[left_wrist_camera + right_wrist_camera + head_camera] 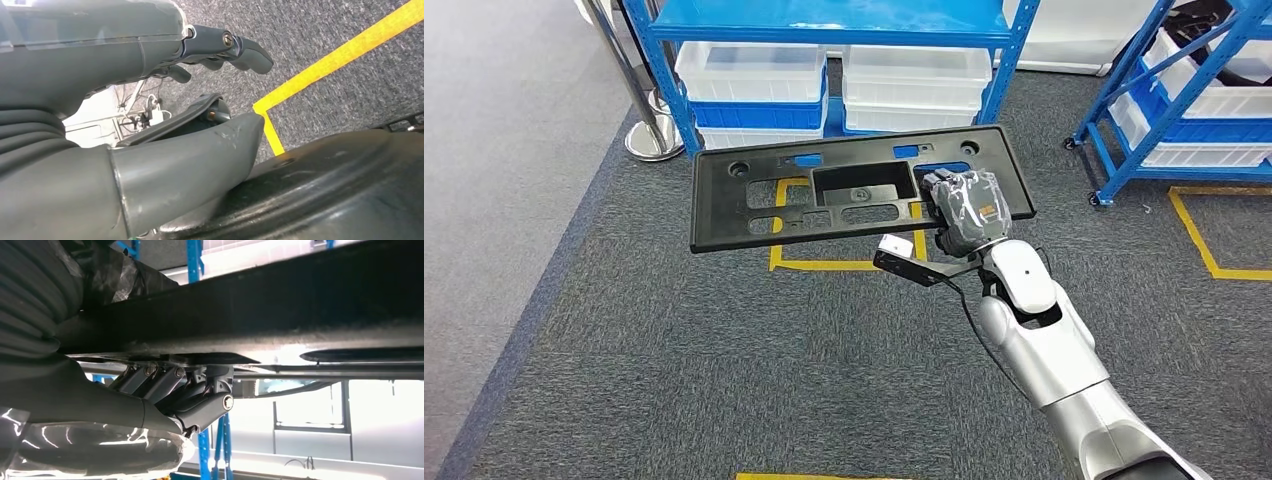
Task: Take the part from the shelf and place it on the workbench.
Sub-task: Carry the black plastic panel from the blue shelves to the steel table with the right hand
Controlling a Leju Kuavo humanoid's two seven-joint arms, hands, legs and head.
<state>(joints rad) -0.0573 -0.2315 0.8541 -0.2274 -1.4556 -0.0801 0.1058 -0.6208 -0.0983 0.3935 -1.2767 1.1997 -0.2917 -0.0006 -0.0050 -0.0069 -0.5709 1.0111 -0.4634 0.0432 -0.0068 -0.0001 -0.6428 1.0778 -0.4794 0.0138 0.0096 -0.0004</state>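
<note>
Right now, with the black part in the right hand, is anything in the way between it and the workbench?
I cannot tell: no workbench is in view. The right hand holds the black part flat over the grey carpet, facing the blue shelf with its white bins. The left hand holds nothing.

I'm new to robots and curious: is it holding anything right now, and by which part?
Yes. The right hand grips a long flat black plastic panel near its right end. The left hand holds nothing.

I stand in a warehouse or factory storage area. Blue steel shelving (824,30) holds white plastic bins (749,70). Yellow floor tape (844,265) marks bays on grey carpet (724,370).
</note>
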